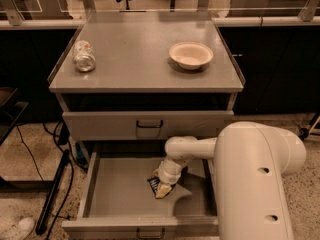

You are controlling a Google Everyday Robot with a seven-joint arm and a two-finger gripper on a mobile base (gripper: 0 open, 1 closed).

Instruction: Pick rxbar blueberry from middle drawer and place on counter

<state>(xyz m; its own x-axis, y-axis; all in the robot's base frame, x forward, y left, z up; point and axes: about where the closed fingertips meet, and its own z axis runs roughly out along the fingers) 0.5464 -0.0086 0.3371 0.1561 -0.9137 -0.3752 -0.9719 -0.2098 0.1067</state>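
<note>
With the end effector (163, 188) down on the rxbar blueberry (153, 183) in the middle of the open middle drawer (115, 184), its grip impossible to tell, the grasp seems in hand, and next it must lift to the counter (135, 54).

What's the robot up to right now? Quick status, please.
Tool down in open middle drawer, at rxbar blueberry. Bar lying on drawer floor. Counter holds can and bowl.
</note>
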